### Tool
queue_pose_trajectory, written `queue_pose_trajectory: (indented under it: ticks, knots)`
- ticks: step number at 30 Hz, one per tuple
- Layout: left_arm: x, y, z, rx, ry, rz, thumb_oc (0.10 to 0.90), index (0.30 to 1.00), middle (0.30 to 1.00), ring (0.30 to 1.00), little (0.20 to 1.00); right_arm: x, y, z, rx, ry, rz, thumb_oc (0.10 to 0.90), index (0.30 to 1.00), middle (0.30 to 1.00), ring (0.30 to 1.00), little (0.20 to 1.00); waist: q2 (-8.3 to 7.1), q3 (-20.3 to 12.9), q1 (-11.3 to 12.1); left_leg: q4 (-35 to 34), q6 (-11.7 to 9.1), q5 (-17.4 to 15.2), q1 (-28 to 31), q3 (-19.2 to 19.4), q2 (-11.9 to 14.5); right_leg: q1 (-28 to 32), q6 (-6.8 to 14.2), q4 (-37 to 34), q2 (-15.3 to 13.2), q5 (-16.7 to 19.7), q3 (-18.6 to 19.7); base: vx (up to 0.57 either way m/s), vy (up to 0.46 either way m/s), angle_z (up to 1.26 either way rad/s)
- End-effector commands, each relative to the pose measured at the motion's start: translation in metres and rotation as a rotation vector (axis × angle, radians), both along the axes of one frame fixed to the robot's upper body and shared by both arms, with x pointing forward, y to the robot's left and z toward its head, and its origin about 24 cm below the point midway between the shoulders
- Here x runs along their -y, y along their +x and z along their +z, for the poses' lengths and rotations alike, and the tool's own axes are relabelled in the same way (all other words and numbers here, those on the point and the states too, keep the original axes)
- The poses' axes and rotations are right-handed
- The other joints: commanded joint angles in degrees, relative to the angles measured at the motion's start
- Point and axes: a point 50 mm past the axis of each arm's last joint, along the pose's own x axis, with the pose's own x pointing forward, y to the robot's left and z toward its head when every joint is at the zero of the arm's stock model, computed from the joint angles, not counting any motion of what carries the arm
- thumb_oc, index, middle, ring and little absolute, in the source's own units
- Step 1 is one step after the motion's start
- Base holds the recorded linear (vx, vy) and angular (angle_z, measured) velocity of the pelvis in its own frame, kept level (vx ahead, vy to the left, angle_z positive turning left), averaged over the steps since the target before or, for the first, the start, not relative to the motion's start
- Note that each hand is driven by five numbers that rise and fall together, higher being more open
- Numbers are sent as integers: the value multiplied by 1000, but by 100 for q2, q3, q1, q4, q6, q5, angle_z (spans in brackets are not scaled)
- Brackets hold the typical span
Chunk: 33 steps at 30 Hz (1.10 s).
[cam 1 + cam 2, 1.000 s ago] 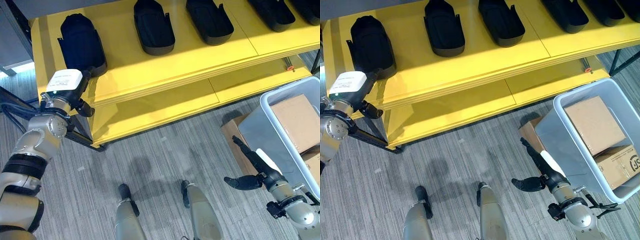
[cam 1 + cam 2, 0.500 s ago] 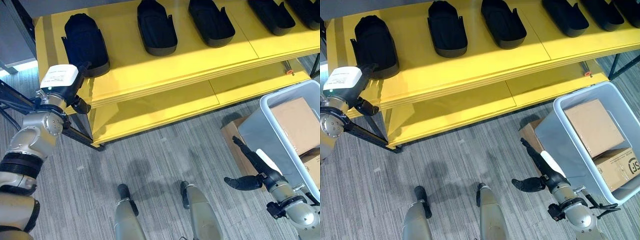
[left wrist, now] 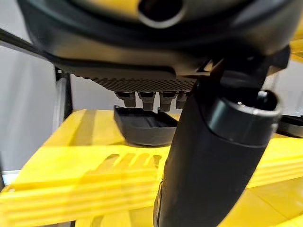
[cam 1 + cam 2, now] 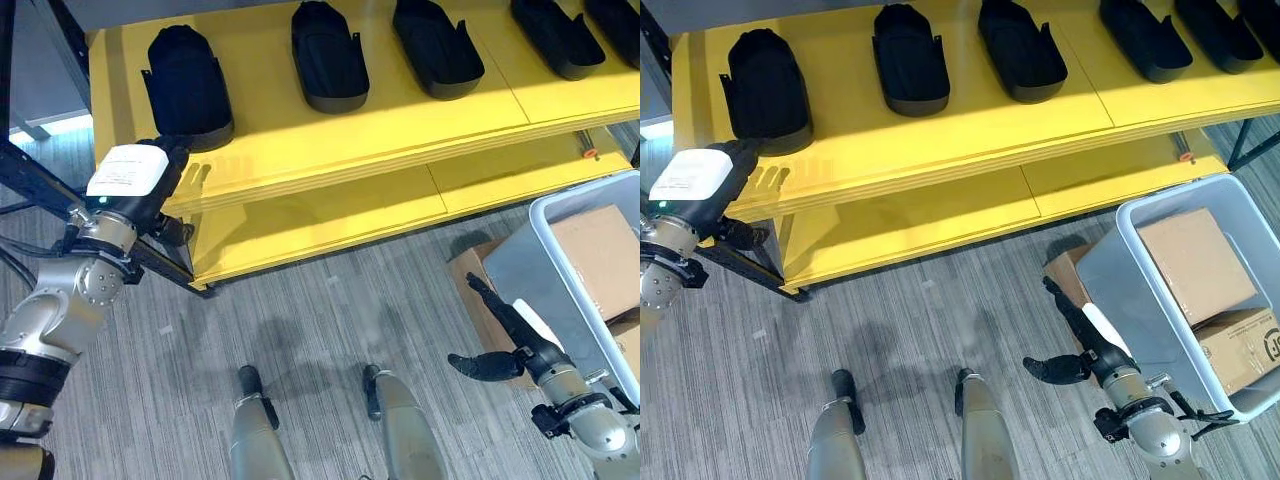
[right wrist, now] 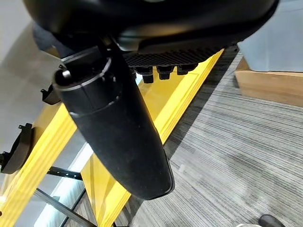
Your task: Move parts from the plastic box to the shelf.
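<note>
Several black tray-shaped parts lie in a row on the yellow shelf (image 4: pixel 400 115); the leftmost part (image 4: pixel 187 85) is nearest my left hand (image 4: pixel 128 172). That hand hovers at the shelf's front left edge, open, its straight fingers (image 3: pixel 147 99) pointing at the leftmost part (image 3: pixel 142 127) and holding nothing. My right hand (image 4: pixel 528 350) hangs low at the right, open and empty, just left of the grey plastic box (image 4: pixel 515 265). Two cardboard boxes (image 4: pixel 600 250) lie inside that box.
A lower yellow shelf level (image 4: pixel 320 225) juts out under the top one. A dark shelf post (image 4: pixel 160 265) runs beside my left hand. A cardboard box stands under the plastic box on grey carpet (image 4: pixel 330 310).
The whole view has shifted a little. My left hand has drawn slightly away from the leftmost part, toward the shelf's left corner. The right hand keeps its pose.
</note>
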Motion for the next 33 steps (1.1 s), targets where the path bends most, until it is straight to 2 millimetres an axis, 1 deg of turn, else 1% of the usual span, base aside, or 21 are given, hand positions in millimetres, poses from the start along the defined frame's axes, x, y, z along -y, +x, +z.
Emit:
queue_pose_trajectory:
  ticks: [1,2,4,5,6,7,9,10,12,13,16,19,20,21,22,23,24,25,27,30,33]
  knots:
    - [7,-12,45,236,-65,-74,900,1000,1000,1000,1000,7,8,32,178,-22,-13,900,1000,1000,1000,1000,160,-438,-174,584,133,-973,286,-140,132,206,180,-1158,-65,829,113,0,0,0]
    - [6,-19,36,230,-135,-93,900,1000,1000,1000,1000,6,8,31,181,-16,-14,900,1000,1000,1000,1000,175,-435,-143,552,137,-965,316,-142,135,227,173,-1182,-63,837,111,1,7,-3]
    - [10,-35,7,203,-416,-171,900,1000,1000,1000,1000,4,10,33,199,17,-16,900,1000,1000,1000,1000,206,-451,-84,427,148,-913,440,-142,125,351,161,-1294,-47,876,96,11,-10,-5]
    - [18,-51,-15,132,-605,-248,900,1000,1000,1000,1000,0,10,33,204,62,3,900,1000,1000,1000,1000,244,-474,-29,269,162,-840,585,-169,142,499,158,-1417,-9,909,103,42,-25,-4]
    - [23,-59,-21,112,-688,-293,900,1000,1000,1000,1000,-1,9,33,203,88,12,900,1000,1000,1000,1000,253,-496,-15,188,164,-811,656,-180,143,569,162,-1471,-2,920,102,73,-40,-3]
    - [31,-71,-47,21,-894,-334,900,1000,1000,1000,1000,-2,7,30,184,94,18,900,1000,1000,1000,1000,288,-529,-1,-22,168,-722,833,-205,147,751,170,-1600,10,938,77,78,-27,10]
    - [39,-82,-62,-39,-1025,-368,900,1000,1000,1000,1000,-4,9,29,173,91,39,900,1000,1000,1000,1000,330,-563,-4,-297,178,-620,1090,-217,144,992,191,-1749,3,955,42,97,-43,20]
    - [51,-91,-91,-103,-1324,-386,900,1000,1000,1000,1000,-8,9,30,171,95,67,900,1000,1000,1000,1000,375,-672,12,-767,178,-417,1411,-229,113,1297,208,-1991,6,971,-37,116,-75,21]
    - [62,-97,-111,-142,-1536,-386,900,1000,1000,1000,1000,-11,8,28,168,121,81,900,1000,1000,1000,1000,413,-777,7,-1128,170,-214,1633,-258,115,1472,185,-2163,61,953,-119,96,-105,31]
    - [69,-103,-127,-181,-1624,-352,900,1000,1000,1000,1000,-14,6,25,150,139,93,900,1000,1000,1000,1000,439,-874,12,-1330,172,-107,1783,-273,149,1601,153,-2238,127,913,-168,72,-121,41]
    - [85,-113,-152,-263,-1770,-319,900,1000,1000,1000,1000,-19,5,23,147,157,112,900,1000,1000,1000,1000,519,-1100,51,-1634,95,185,1910,-327,269,1890,53,-2448,318,793,-333,62,-184,16]
    - [94,-117,-163,-308,-1839,-314,900,1000,1000,1000,1000,-18,2,24,151,156,114,900,1000,1000,1000,1000,582,-1225,64,-1764,13,420,1892,-274,276,2151,-40,-2769,411,744,-525,5,-120,44]
    - [97,-115,-165,-318,-1859,-317,900,1000,1000,1000,1000,-15,2,26,164,156,95,900,1000,1000,1000,1000,603,-1242,-26,-1715,5,532,1823,126,315,2304,-78,-2952,386,749,-717,34,-32,54]
    - [96,-115,-165,-309,-1857,-317,900,1000,1000,1000,1000,-14,1,24,162,164,83,900,1000,1000,1000,1000,598,-1253,-60,-1684,-54,462,1879,296,332,2437,-67,-3067,370,688,-739,-8,6,118]
    - [96,-117,-167,-292,-1885,-301,900,1000,1000,1000,1000,-15,2,23,158,169,82,900,1000,1000,1000,1000,586,-1234,-5,-1593,5,429,1892,309,283,2464,-63,-3185,357,815,-731,24,92,129]
    - [98,-116,-169,-282,-1902,-292,900,1000,1000,1000,1000,-17,4,21,154,179,82,900,1000,1000,1000,1000,549,-1249,117,-1601,121,158,1939,-209,-96,2520,19,-3387,233,986,-646,-13,178,92]
    - [102,-113,-169,-287,-1907,-302,900,1000,1000,1000,1000,-18,5,19,156,196,70,900,1000,1000,1000,1000,544,-1308,90,-1911,176,113,2012,-298,-290,2522,82,-3453,112,1109,-721,56,219,-43]
    - [102,-113,-170,-296,-1908,-309,900,1000,1000,1000,1000,-17,3,16,146,214,57,900,1000,1000,1000,1000,520,-1335,47,-1935,208,88,2050,-198,-326,2529,137,-3453,33,1169,-728,94,262,-45]
    - [101,-115,-176,-327,-1874,-278,900,1000,1000,1000,1000,-19,2,6,109,248,41,900,1000,1000,1000,1000,453,-1381,74,-2064,333,-25,2310,-30,-502,2610,321,-3508,-217,1305,-654,112,244,-10]
    - [96,-114,-182,-315,-1837,-228,900,1000,1000,1000,1000,-34,8,-6,67,336,61,900,1000,1000,1000,1000,283,-1459,203,-2140,496,-241,2568,292,-755,2597,540,-3593,-545,1519,-527,70,237,-52]
    - [94,-112,-181,-290,-1824,-217,900,1000,1000,1000,1000,-39,9,-11,52,382,58,900,1000,1000,1000,1000,175,-1517,224,-2217,539,-281,2660,359,-839,2617,608,-3622,-649,1572,-490,40,98,-37]
